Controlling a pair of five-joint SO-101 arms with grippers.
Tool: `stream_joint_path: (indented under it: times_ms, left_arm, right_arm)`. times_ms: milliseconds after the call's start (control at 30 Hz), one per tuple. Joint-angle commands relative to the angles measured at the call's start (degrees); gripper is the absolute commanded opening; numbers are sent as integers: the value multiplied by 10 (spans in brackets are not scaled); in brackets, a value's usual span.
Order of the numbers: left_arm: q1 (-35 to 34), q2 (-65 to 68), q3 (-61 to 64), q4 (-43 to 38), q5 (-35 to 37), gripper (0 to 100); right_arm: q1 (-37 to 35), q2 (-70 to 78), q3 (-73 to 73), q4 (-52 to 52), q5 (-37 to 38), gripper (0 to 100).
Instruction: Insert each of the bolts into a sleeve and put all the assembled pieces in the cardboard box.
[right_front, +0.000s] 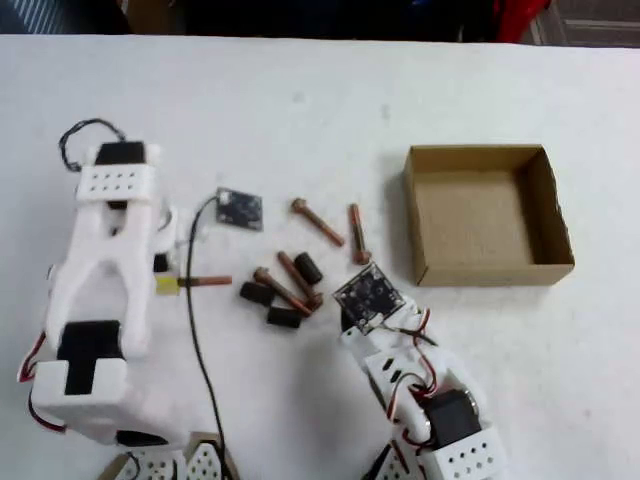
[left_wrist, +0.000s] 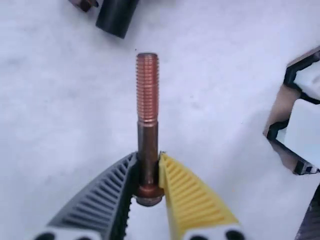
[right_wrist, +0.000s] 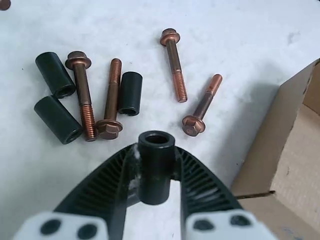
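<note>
**bolt_guy:** So we've got the left gripper (left_wrist: 148, 160) clamped on a bolt (left_wrist: 147, 95) just above its head, with the threaded end sticking straight out in front. The right gripper (right_wrist: 156, 150) is pinching a sleeve (right_wrist: 156, 172) round its middle, and the open end pokes out past the fingertips. How do we mate them cleanly?

**sleeve_gal:** We'd line the axes up first, bolt tip dead in line with the bore, then slide in slow. The bolt's held way back by the head, so we reckon the tip could wobble. Best we keep both parts off the table (right_front: 300, 90) while we do it.

**bolt_guy:** Anything in the way?

**sleeve_gal:** The pile. Four loose bolts (right_wrist: 174, 65) and three loose sleeves (right_wrist: 59, 120) lie between our two arms, and one sleeve is just past our bolt's tip. We'd meet above them, not through them. A black cable (right_front: 195, 340) also runs beside the left arm. The cardboard box (right_front: 490, 270) sits close by the right gripper, no assembled piece in it yet.
</note>
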Motion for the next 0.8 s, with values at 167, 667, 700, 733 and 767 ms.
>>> stream_joint_path:
  times_ms: [167, 667, 700, 733, 767]
  left_arm:
    - [-5, -32, 66, -119, -66, 24]
    - [-8, -32, 177, -277, -64, 24]
    - [-8, -32, 177, -274, -64, 24]
    - [-8, -32, 177, -274, -64, 28]
    - [-8, -32, 177, -274, -64, 40]
  right_arm:
    - [-2, -6, -7, -15, -2, 16]
    - [-2, -6, -7, -15, -2, 16]
    - [-2, -6, -7, -15, -2, 16]
    - [-2, -6, -7, -15, -2, 16]
    - [-2, -6, -7, -15, -2, 16]
